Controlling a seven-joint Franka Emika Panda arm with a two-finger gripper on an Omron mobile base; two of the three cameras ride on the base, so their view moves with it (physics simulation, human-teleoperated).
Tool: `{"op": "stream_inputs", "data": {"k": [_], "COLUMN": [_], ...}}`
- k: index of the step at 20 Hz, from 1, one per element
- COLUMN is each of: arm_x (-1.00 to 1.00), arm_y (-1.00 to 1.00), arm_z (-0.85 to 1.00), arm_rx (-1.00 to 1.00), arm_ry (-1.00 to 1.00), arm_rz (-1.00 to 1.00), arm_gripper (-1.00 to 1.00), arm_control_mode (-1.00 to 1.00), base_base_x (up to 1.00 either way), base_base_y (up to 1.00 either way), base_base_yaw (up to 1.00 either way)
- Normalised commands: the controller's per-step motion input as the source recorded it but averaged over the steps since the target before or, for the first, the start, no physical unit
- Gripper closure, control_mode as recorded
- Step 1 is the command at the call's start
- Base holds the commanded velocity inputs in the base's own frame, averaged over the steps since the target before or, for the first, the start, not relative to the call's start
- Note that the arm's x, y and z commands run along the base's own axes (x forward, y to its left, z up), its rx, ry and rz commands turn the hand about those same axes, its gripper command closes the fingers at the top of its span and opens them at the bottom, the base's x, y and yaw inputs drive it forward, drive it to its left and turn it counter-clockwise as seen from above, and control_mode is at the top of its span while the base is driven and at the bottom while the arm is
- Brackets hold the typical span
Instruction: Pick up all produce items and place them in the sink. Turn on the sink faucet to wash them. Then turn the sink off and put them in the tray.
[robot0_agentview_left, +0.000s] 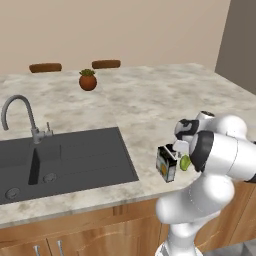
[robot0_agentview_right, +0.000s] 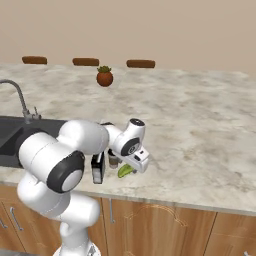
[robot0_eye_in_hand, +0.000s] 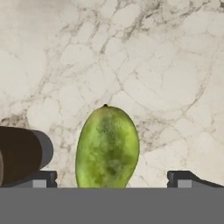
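Yellow-green oval produce item (robot0_eye_in_hand: 107, 146) flat on counter (robot0_eye_in_hand: 131, 52)

Your fingertips (robot0_eye_in_hand: 39, 178) stand wide apart with the green fruit (robot0_eye_in_hand: 107, 147) between them, bare marble counter (robot0_eye_in_hand: 144, 65) showing on either side of it. A dark cylinder (robot0_eye_in_hand: 22, 153) lies just outside one fingertip. Beyond the fruit, the counter is open.

Two rear views; close hand view
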Motion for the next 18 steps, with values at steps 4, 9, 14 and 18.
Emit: {"op": "stream_inputs", "data": {"k": [4,9,14,18], "arm_x": [0.0,-0.02,-0.3,-0.23], "arm_y": [0.01,0.0,0.14,0.32], "arm_z": [-0.24,-0.25,-0.16,-0.13], "arm_rx": [0.0,0.0,0.0,0.0], "arm_ry": [0.0,0.0,0.0,0.0], "arm_rz": [0.0,0.0,0.0,0.0], "arm_gripper": [-1.0,-1.0,-1.0,-1.0], "arm_control_mode": [-1.0,-1.0,-1.0,-1.0], "base_base_x": [0.0,0.0,0.0,0.0], "base_base_y": [0.0,0.0,0.0,0.0], "base_base_yaw": [0.0,0.0,0.0,0.0]}}
